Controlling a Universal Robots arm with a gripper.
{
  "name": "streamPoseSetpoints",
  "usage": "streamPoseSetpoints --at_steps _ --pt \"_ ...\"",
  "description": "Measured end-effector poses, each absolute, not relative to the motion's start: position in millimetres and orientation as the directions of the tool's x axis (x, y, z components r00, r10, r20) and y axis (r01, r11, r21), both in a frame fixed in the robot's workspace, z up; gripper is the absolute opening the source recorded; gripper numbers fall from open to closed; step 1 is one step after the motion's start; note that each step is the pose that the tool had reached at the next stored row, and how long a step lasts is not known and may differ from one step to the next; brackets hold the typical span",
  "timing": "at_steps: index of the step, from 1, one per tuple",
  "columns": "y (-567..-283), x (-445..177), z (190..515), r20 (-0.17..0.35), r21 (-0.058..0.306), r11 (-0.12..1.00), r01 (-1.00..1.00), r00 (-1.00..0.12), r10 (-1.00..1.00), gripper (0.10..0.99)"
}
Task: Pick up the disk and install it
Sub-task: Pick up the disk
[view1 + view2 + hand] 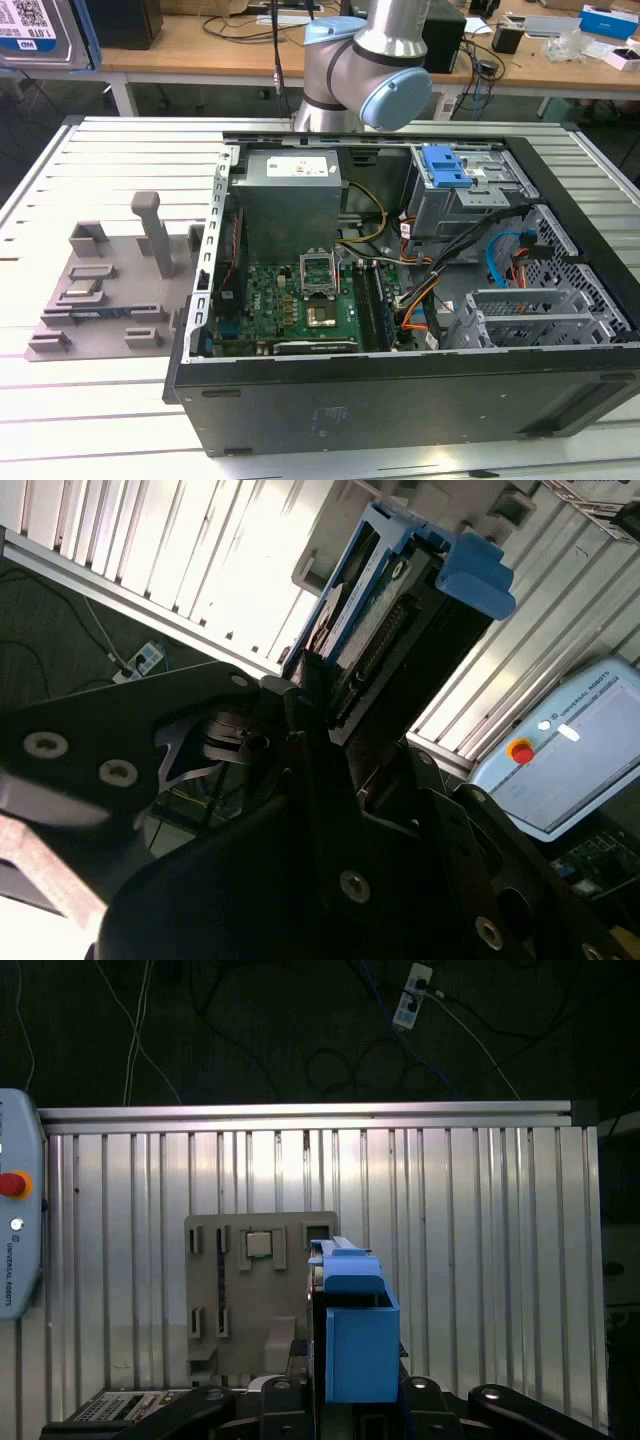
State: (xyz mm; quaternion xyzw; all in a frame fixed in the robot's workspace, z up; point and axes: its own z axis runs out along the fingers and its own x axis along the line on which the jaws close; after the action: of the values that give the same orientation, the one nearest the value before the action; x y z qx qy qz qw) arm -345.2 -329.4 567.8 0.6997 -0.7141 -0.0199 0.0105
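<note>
The disk (355,1345), a flat silver hard drive framed in bright blue plastic, is clamped edge-on in the black gripper (318,700), its long axis running outward from the jaws. It is held above the grey fixture plate (235,1310), which lies beside the open black computer case (400,390).

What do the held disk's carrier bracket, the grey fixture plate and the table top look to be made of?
Carrier bracket on the disk: likely moulded plastic, uniform bright blue, matte, with rounded edges. Fixture plate: probably plastic too, flat dull grey with raised blocks, possibly printed. Table top: looks like aluminium, ribbed silvery slats with bright glare.
</note>
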Motion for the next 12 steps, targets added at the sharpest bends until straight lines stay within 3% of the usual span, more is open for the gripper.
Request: streamPoseSetpoints --at_steps 12 --pt "-329.4 -345.2 592.1 -0.013 0.043 0.020 -0.999 -0.021 -1.000 0.361"
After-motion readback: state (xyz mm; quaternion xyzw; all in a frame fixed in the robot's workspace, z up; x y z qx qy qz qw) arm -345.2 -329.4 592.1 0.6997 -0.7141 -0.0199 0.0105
